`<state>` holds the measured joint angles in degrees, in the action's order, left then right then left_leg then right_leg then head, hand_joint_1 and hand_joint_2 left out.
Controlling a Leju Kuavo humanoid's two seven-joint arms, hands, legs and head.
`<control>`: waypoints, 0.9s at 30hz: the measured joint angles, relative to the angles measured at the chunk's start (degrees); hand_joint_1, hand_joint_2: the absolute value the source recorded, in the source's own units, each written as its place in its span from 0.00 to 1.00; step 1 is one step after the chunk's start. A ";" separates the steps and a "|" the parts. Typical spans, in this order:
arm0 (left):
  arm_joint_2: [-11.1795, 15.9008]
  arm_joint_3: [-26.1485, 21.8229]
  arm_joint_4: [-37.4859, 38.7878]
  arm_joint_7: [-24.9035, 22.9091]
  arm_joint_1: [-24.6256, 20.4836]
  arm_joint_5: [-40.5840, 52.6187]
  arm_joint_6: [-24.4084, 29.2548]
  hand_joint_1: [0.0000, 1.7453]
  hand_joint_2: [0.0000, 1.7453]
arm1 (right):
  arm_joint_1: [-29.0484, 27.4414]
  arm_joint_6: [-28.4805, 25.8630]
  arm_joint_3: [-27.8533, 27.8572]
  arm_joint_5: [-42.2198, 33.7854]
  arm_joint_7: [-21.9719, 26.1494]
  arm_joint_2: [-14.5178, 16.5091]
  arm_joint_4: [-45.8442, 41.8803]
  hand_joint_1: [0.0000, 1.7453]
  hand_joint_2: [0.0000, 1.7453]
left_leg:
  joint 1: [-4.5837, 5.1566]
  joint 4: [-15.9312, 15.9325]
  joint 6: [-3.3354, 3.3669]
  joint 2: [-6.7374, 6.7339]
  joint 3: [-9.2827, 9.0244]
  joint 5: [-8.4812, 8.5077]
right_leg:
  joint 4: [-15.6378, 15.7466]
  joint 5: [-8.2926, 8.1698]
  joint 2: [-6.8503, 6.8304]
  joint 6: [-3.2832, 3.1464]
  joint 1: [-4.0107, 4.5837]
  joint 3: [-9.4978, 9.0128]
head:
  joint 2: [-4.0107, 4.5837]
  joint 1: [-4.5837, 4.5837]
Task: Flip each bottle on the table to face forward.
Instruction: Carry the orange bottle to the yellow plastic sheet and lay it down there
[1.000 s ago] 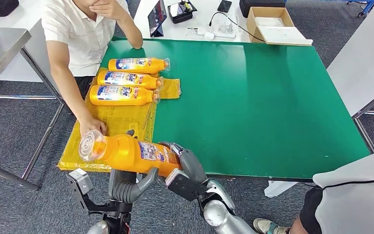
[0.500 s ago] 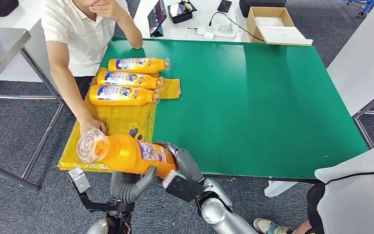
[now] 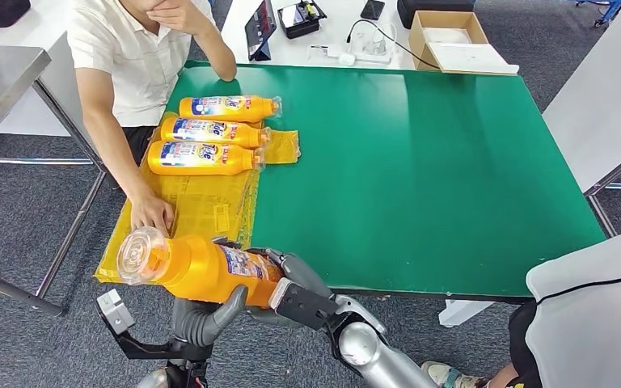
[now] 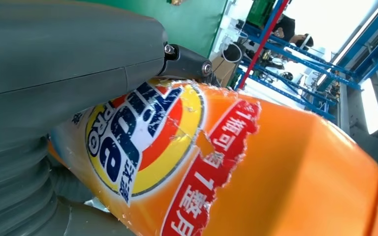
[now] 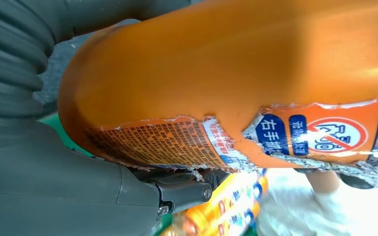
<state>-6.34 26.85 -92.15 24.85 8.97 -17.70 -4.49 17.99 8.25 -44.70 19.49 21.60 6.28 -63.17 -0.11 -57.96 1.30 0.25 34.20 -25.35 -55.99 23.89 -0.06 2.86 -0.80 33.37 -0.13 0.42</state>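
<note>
Both my hands hold one orange detergent bottle (image 3: 202, 267) lying sideways above the table's near left corner, its clear cap pointing left toward the camera. My left hand (image 3: 210, 311) grips it from below; my right hand (image 3: 295, 279) clasps its base end. The left wrist view shows the bottle's front logo label (image 4: 142, 132) beside my thumb. The right wrist view shows its torn back label (image 5: 177, 142). Three more orange bottles (image 3: 202, 158) (image 3: 214, 130) (image 3: 228, 107) lie side by side on the yellow sheet (image 3: 202, 202), labels up, caps to the right.
A seated person's hand (image 3: 152, 212) rests on the yellow sheet just beyond the held bottle. Another person in white stands at the lower right (image 3: 590, 323). The green table (image 3: 420, 162) stretches right; a cardboard box (image 3: 445, 36) and electronics sit on the white table behind.
The held bottle has shifted slightly left and toward me, staying at about the same height. Both hands moved with it. The person's hand stays on the sheet.
</note>
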 joint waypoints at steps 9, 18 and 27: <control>0.05 -0.48 -0.25 0.28 0.53 0.29 -0.42 1.00 1.00 | 0.19 0.78 -0.77 -0.53 -0.84 -0.56 -0.85 0.57 1.00 | 0.00 0.00 0.00 0.00 0.00 0.00 | 0.00 0.00 0.00 0.00 0.00 -0.01 | 0.00 0.00; 0.07 -0.81 -0.40 0.47 0.08 1.08 -1.91 1.00 1.00 | 1.59 2.25 -1.24 -2.29 -1.53 -1.56 -0.83 0.00 0.00 | 0.00 0.00 0.00 0.01 0.00 0.00 | 0.00 0.00 0.00 0.00 0.00 -0.01 | 0.00 -0.01; 0.05 -2.06 -0.44 -2.24 -1.00 1.13 -1.39 1.00 1.00 | -2.13 -1.26 0.59 -3.64 1.22 -2.91 -1.03 0.00 0.00 | 0.00 0.00 0.00 0.02 0.01 -0.01 | 0.01 0.00 -0.01 0.00 0.00 0.00 | 0.00 0.00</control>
<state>-6.29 24.80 -92.60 22.61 7.97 -16.57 -5.88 15.86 6.99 -44.11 15.85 22.83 3.38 -64.19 -0.10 -57.96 1.30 0.26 34.20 -25.35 -55.99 23.89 -0.06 2.86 -0.80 33.37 -0.13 0.42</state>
